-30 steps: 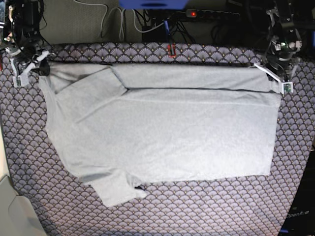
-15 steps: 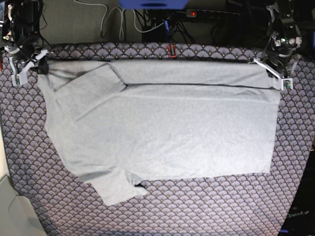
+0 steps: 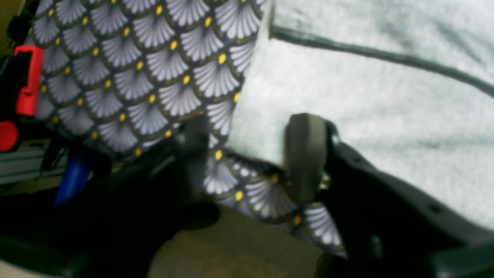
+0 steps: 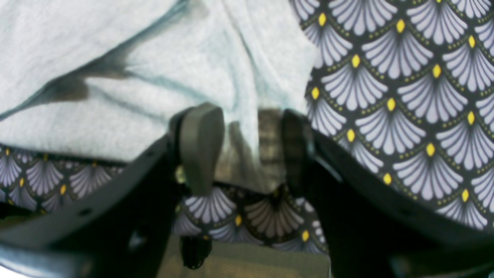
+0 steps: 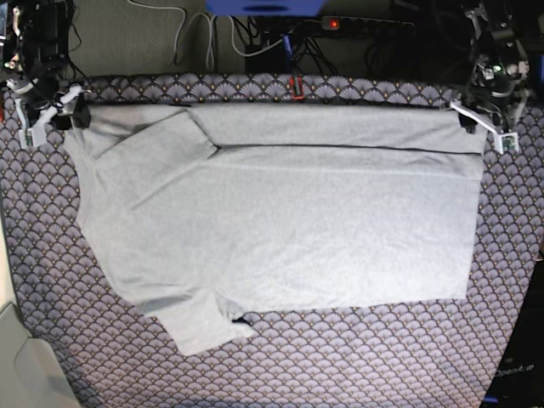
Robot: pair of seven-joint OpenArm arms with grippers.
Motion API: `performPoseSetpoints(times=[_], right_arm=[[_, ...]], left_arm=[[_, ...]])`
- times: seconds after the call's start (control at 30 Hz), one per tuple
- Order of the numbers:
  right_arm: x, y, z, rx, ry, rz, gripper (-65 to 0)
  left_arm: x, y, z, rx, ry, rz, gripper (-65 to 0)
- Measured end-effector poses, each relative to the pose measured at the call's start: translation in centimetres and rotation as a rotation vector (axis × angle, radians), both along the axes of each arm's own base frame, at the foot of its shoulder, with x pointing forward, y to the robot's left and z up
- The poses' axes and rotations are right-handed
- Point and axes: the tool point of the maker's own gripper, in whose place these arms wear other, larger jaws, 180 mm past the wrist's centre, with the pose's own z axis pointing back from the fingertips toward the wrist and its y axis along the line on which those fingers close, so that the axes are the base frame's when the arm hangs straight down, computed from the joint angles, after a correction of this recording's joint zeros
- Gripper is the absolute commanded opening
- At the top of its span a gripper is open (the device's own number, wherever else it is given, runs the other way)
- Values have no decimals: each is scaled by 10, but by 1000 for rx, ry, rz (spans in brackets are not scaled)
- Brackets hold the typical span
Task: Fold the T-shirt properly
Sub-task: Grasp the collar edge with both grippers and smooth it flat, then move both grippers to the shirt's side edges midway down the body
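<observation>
Fan-patterned tablecloth covered most of the frame, cables along the top edge. The shirt lay flat across the middle, far long edge folded over as a band, one sleeve sticking out lower left. Over the last second both grippers opened at the top corners, so that fold looked finished. Right gripper, jaws spread, cloth corner between them; left gripper spread beside the hem. No containers.
</observation>
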Motion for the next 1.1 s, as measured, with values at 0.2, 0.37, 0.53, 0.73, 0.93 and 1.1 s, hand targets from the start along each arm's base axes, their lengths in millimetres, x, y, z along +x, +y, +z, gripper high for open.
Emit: performPoseSetpoints(times=[0.2,0.37,0.53,0.73,0.93,1.1], right_arm=[[-6,-30,8,-42,-6,-86,-343],[10,-65,34,-105,-66,-137,-343],[73,-67,71,-124,-207,-108,-340],[163,-38,98,-94,-267,8,-340],[222,-27,74,-27,-203,7,-340],[259,-18,65,1,-225,-5,-340]], left_arm=[[5,5,5,2,-21,15,-296],[45,39,47,44,-169,102,-296],[99,39,73,64,-246,52,-296],[171,6,73,-33,-285,-22,-296],[220,-12,59,-91,-277,-46,-297],[250,-20,50,-109,-314,-58,-297]])
